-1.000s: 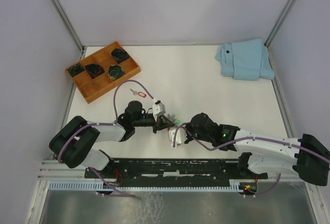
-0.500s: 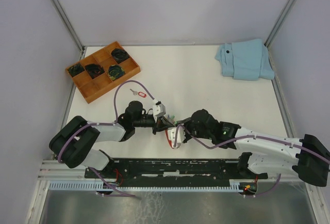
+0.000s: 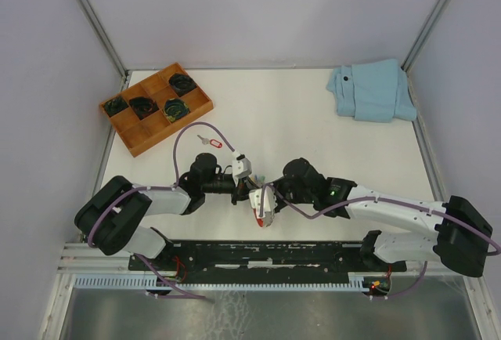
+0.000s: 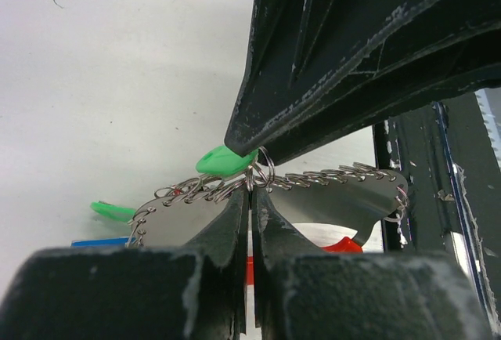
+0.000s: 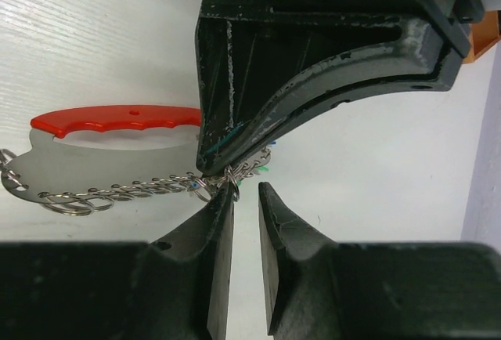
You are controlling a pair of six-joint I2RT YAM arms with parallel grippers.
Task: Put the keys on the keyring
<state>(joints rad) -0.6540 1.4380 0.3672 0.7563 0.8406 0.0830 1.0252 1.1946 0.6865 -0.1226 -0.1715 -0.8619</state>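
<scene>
Left gripper [image 4: 250, 218]: clamped on keyring [image 4: 344, 193], steadying it.
Right gripper [image 5: 246, 199]: jaws parted beside it, apparently ready to thread.
Red key [image 3: 211, 142]: apart, not yet threaded.

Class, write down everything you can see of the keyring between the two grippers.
The keyring is a flat, shiny silver plate, seemingly metal, with a red curved band along one edge and a row of small wire rings along the other. A green tag and a blue tag show beside it. Whether it touches the white table is unclear. The left gripper is shut on a ring partway along the row; the right gripper, jaws apart, sits beside that ring.
</scene>
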